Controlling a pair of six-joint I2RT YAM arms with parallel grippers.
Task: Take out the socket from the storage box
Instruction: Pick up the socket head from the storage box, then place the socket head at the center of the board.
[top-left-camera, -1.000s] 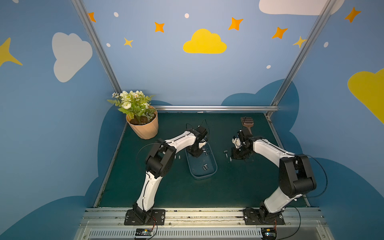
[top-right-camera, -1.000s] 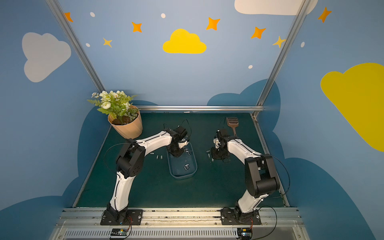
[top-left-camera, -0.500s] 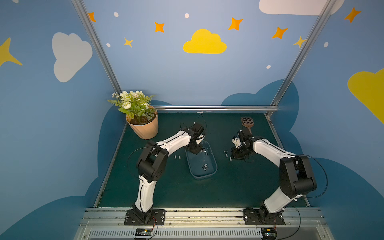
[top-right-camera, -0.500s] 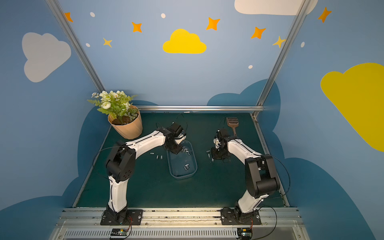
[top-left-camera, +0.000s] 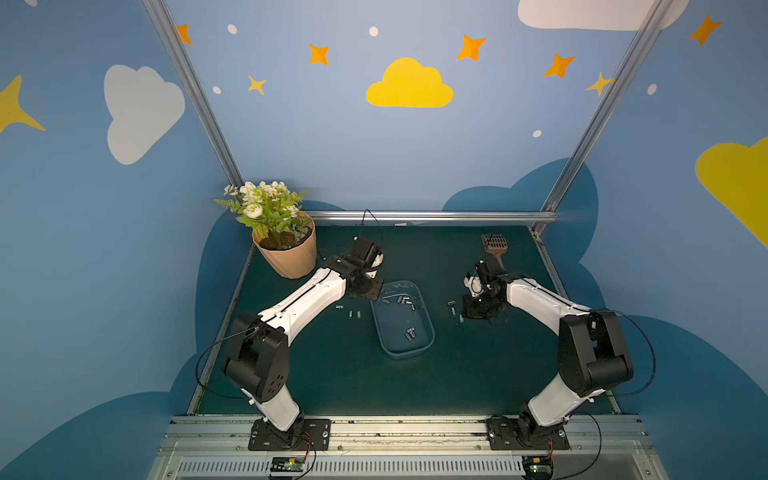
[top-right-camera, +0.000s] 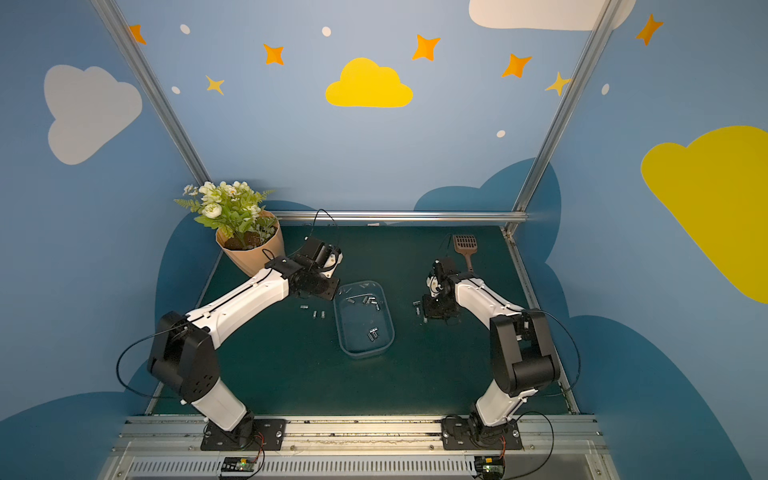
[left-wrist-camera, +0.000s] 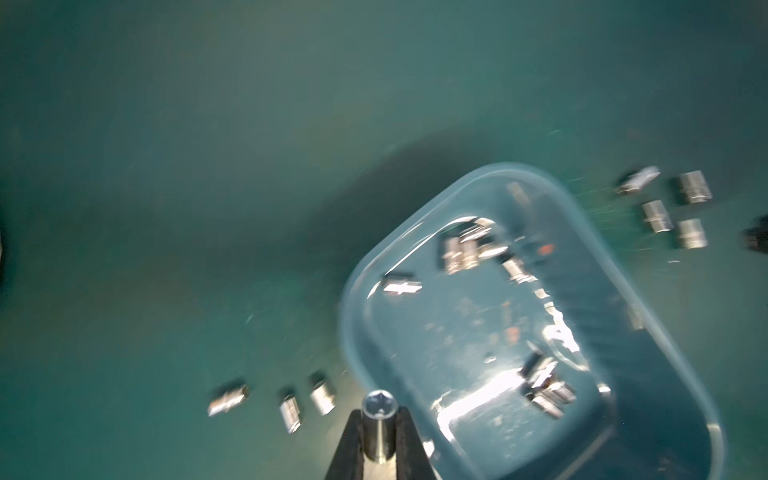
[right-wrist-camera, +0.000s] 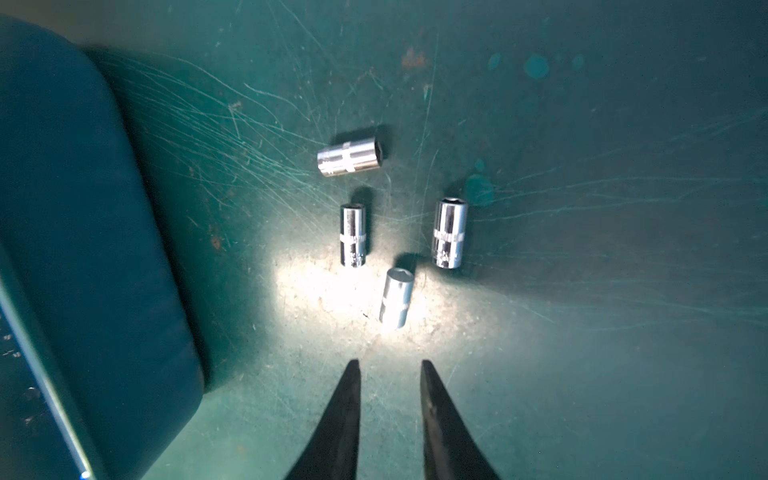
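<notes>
The storage box (top-left-camera: 395, 320), a see-through bluish tub, lies mid-table in both top views, its rim (top-right-camera: 337, 324) unobstructed. Several chrome sockets (top-left-camera: 410, 333) lie inside it. In the blurred left wrist view my left gripper (left-wrist-camera: 377, 411) is shut on one upright socket (left-wrist-camera: 377, 432), hanging just outside the box rim (left-wrist-camera: 353, 291) above the mat. Three loose sockets (left-wrist-camera: 322, 397) lie on the mat close by. My right gripper (right-wrist-camera: 388, 363) stands open and empty, low over the mat right of the box, with several sockets (right-wrist-camera: 397, 297) lying just ahead of it.
A peach flowerpot (top-left-camera: 286, 257) with flowers stands at the back left, close behind my left wrist (top-left-camera: 361, 278). A brown slotted scoop (top-left-camera: 494, 245) lies at the back right behind my right arm. A metal rail (top-left-camera: 432, 216) bounds the far edge.
My left arm has swung from over the box's far end out past its left rim, towards the flowerpot, with the socket in its grip. The right arm has not moved.
</notes>
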